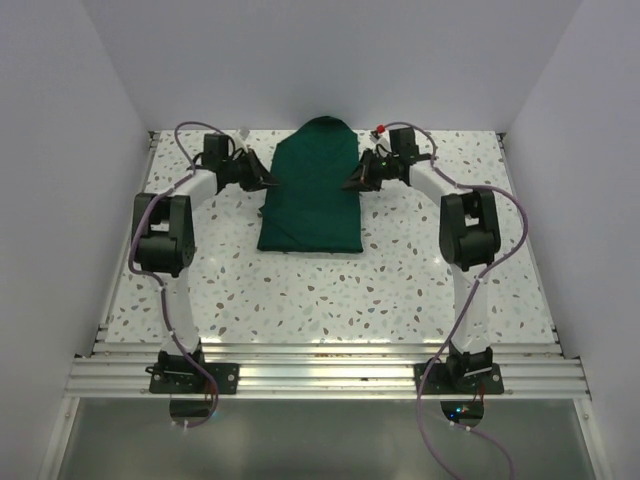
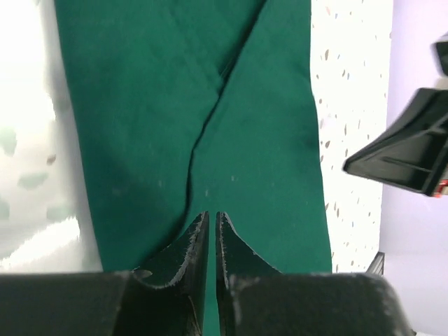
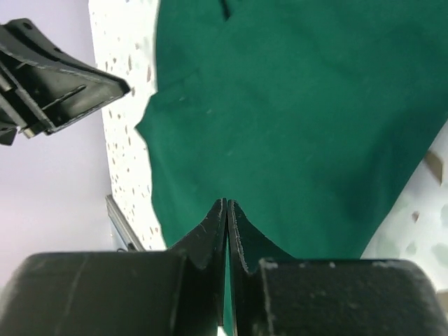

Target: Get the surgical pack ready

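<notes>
The surgical pack (image 1: 310, 195) is a dark green cloth folded into a long bundle, lying on the far middle of the table. A diagonal fold line runs across its top (image 2: 210, 119). No tray, instruments or pads show. My left gripper (image 1: 274, 184) sits at the bundle's left edge, tips just over the cloth (image 2: 212, 213), jaws closed to a thin slit with nothing seen between them. My right gripper (image 1: 347, 184) faces it from the right edge, its tips (image 3: 227, 201) pressed together over the green cloth (image 3: 301, 105).
The speckled white table (image 1: 300, 290) is walled in white on three sides. An aluminium rail (image 1: 320, 375) runs along the near edge by the arm bases. A small red and white item (image 1: 380, 129) is part of the right wrist.
</notes>
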Action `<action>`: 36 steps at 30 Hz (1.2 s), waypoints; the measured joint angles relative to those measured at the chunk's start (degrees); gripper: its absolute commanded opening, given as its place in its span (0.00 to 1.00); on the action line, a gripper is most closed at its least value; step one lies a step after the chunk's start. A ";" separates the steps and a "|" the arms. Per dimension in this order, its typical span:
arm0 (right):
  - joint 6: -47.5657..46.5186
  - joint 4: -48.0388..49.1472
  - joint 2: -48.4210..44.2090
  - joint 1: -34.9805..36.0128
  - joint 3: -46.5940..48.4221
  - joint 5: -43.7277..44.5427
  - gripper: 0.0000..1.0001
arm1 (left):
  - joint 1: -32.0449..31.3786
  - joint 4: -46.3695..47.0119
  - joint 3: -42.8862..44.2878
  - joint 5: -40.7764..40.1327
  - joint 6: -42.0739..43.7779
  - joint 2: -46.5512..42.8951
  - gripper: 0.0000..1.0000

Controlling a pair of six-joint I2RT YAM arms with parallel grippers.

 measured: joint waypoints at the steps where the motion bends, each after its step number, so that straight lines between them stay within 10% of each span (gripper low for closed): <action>1: 0.20 0.02 1.46 -0.04 0.94 0.02 0.02 | 0.00 1.44 0.48 0.57 -0.42 1.11 0.11; 16: -0.15 -1.81 13.53 -1.11 10.71 0.02 0.02 | 0.02 -1.01 15.85 1.95 -2.93 17.18 0.09; 36: -6.43 -3.43 6.78 -1.40 -5.18 -4.28 0.02 | 0.11 -7.15 2.67 1.53 -0.33 9.60 0.01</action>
